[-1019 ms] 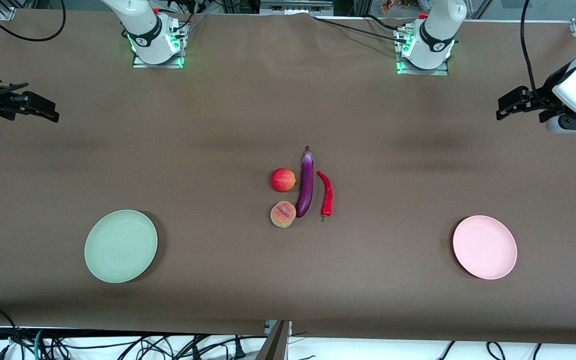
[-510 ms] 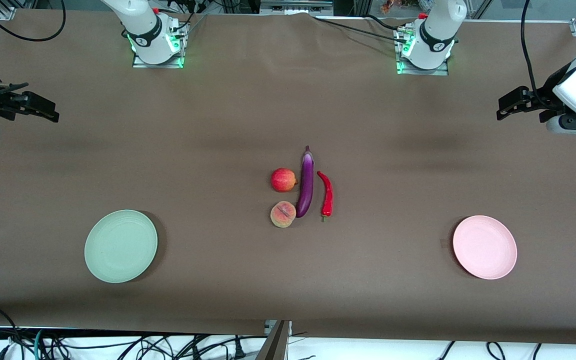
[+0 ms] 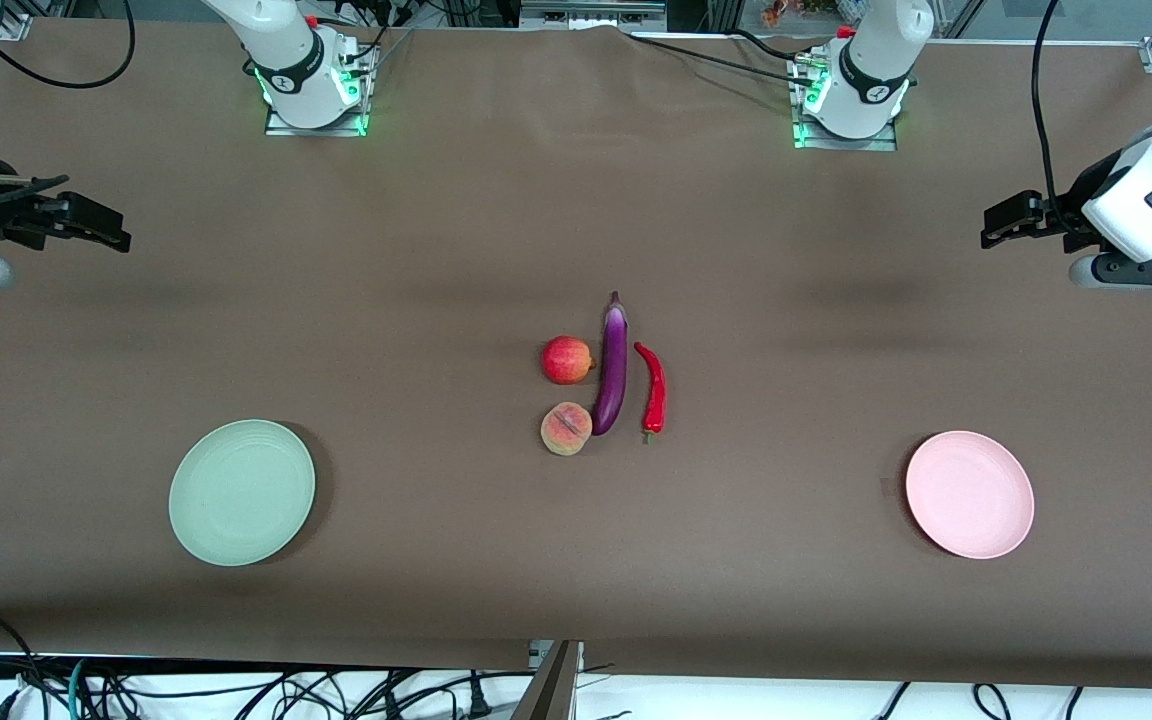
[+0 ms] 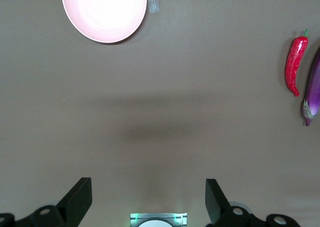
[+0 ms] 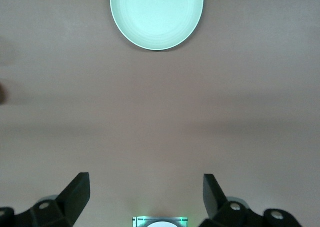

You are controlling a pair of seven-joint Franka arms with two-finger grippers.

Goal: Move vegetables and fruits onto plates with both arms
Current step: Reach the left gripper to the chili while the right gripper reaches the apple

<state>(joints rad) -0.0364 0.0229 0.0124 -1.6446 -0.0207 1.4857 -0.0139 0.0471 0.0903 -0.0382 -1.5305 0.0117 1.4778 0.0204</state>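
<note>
- Nearest the front camera: round pale green matte plate [image 3: 242, 492] toward my right arm's end, round pale pink matte plate [image 3: 969, 494] toward my left arm's end, both bare.
- Mid-table cluster: creased orange-pink peach [image 3: 566, 428] nearest, touching long glossy purple eggplant [image 3: 612, 367]; deep red apple [image 3: 567, 360] farther; curved red chili pepper [image 3: 652, 388] just beside the eggplant.
- My right gripper [image 3: 96, 226] and left gripper [image 3: 1008, 219] hover over the bare table ends, fingers spread, holding nothing.

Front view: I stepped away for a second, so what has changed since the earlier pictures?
Both arms shifted slightly inward: the left gripper and the right gripper each edged toward the table's middle, both open and empty. The eggplant, chili, apple, peach and both plates stayed put.
</note>
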